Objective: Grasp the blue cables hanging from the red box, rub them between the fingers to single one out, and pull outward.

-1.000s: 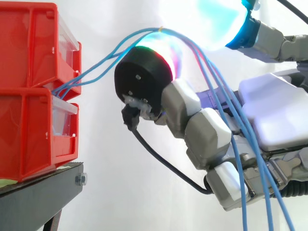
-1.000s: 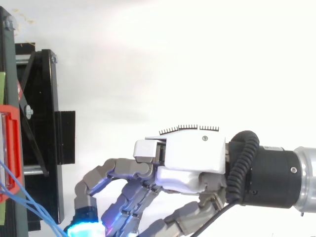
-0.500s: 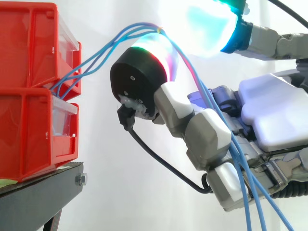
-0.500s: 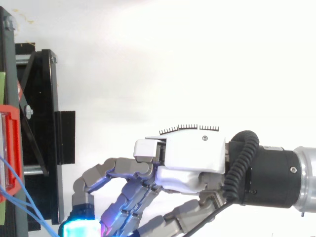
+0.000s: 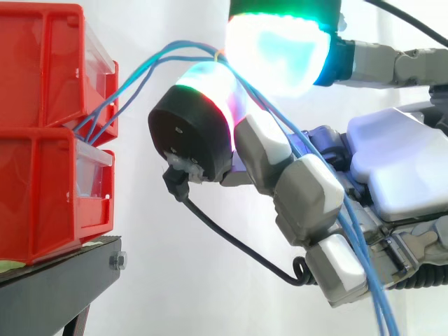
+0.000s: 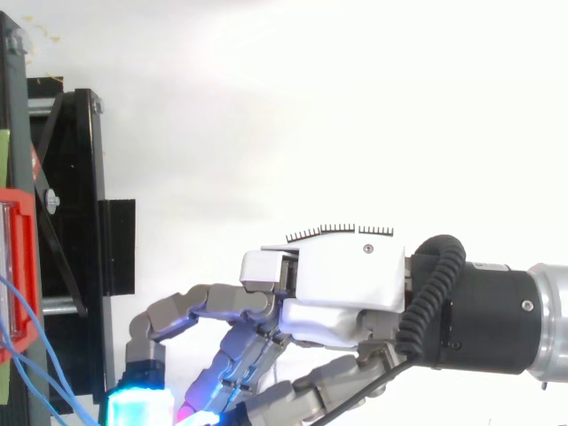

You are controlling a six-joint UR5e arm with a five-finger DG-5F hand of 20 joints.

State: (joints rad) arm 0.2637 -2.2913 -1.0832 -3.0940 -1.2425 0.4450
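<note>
Currently the blue cables (image 5: 185, 50) leave the stacked red box (image 5: 42, 63) at the seam between its upper bin and the lower bin's clear drawer (image 5: 94, 168). They rise to the right in a loose fan and draw together at the top of the arc. There you can see them pass between two glowing fingertips (image 5: 276, 52) of the hand (image 5: 399, 168). One white-cyan pad with a green rim sits on top. A second pad, with a black back and a red, green and white glow, sits just beneath it. The hand is closed on the cables, pinching them between these two pads. Whether one strand has been separated at the pinch cannot be told.

Past the pinch, the strands run down to the right as a tight bundle. They lie along the curled fingers and in front of the palm, down to the lower edge of the side view.

From above, the hand (image 6: 346, 284) comes in from the right with its fingers bent toward the left and its lit pads at the near edge. The red box sits on a black stand (image 5: 56, 287) at the left, apart from the hand. A white curtain (image 5: 175, 280) is behind everything.
</note>
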